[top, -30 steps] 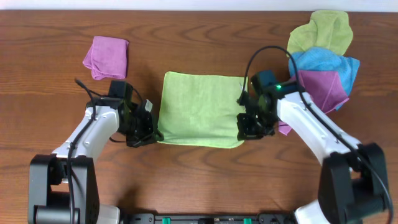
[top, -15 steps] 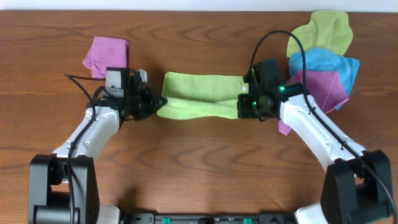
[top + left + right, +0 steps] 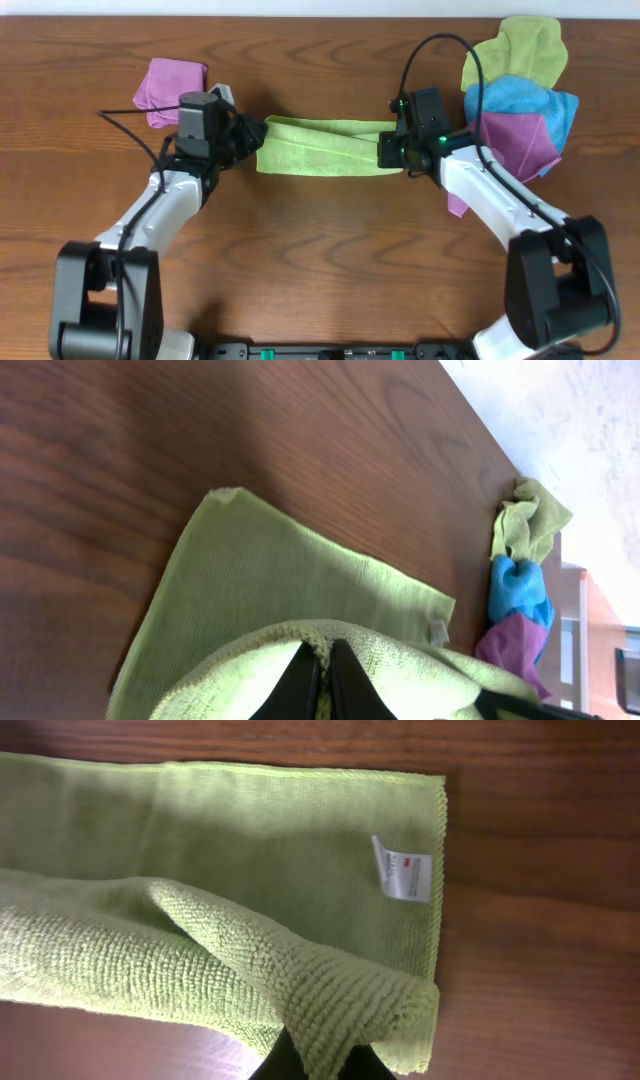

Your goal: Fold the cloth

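The cloth [image 3: 322, 148]: 2 corners in left gripper [image 3: 254, 141] and right gripper [image 3: 386, 152]

The left end effector [image 3: 322, 663] pinches the cloth's [image 3: 290, 580] raised edge.

Purple cloth [image 3: 172, 92]; colourful cloth heap [image 3: 520, 105].

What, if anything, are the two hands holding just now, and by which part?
The lime-green cloth: the left hand pinches a corner at its left end, the right hand a corner at its right end.
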